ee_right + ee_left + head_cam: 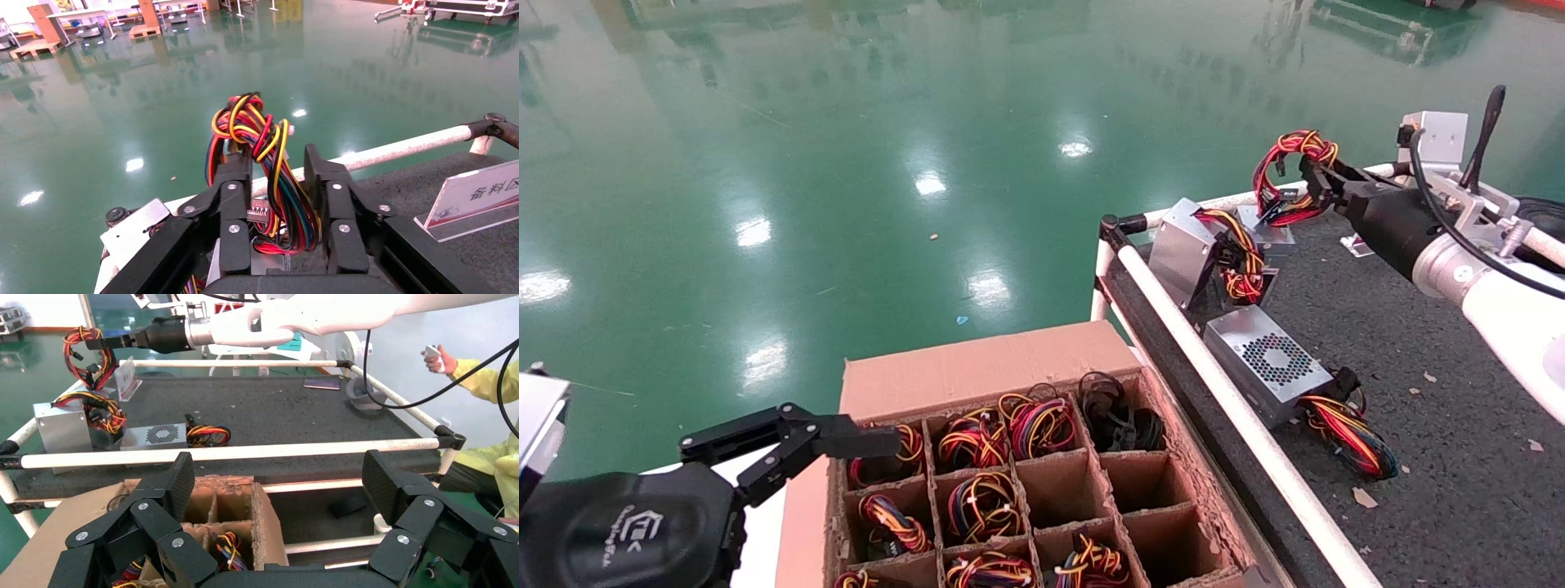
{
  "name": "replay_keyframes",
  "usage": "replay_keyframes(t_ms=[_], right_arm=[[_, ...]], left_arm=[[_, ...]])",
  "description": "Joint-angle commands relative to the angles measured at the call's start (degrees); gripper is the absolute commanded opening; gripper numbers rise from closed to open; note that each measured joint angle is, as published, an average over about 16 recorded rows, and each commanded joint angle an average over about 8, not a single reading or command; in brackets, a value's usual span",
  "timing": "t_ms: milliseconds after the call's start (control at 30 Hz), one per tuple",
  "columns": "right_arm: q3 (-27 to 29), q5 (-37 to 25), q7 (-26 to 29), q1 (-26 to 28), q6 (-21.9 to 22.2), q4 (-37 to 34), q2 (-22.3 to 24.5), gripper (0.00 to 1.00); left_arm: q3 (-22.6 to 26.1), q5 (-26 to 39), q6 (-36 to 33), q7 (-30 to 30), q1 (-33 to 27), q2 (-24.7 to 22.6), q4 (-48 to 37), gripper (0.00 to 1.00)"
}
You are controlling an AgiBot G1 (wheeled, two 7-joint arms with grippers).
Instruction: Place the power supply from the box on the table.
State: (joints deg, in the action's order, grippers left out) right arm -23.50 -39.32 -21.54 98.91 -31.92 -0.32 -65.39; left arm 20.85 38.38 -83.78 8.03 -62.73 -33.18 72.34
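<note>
Wires (1291,175), looped red, orange and yellow, run between the right gripper (1310,181) fingers (235,214), which sit either side of the bundle, though whether they pinch it I cannot tell. The choice of the loom rather than the case probably reflects how the power supply (1263,229) stood in a cell with its wires uppermost. That unit now sits at the counter (1459,457) far corner, beside another silver unit (1185,249) leaning against the rail; a fan-grille unit (1267,363) lies nearer. The right arm reaches forward, low and roughly level. The left gripper (789,445) hovers at the box (977,367) left edge, fingers (162,505) spread wide, holding nothing.
</note>
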Motion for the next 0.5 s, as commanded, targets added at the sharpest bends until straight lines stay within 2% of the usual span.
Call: replay_keyframes(t_ms=[33,500], right_arm=[[0.0,0.0,0.0,-0.1,0.0,0.0,0.0,1.0],[-1.6,-2.3,1.5,4.5,-1.3,0.9,0.7,1.0]], left_arm=[[0.0,0.0,0.0,0.0,0.0,0.0,0.0,1.0],[0.0,0.0,0.0,0.0,0.0,0.0,0.0,1.0]])
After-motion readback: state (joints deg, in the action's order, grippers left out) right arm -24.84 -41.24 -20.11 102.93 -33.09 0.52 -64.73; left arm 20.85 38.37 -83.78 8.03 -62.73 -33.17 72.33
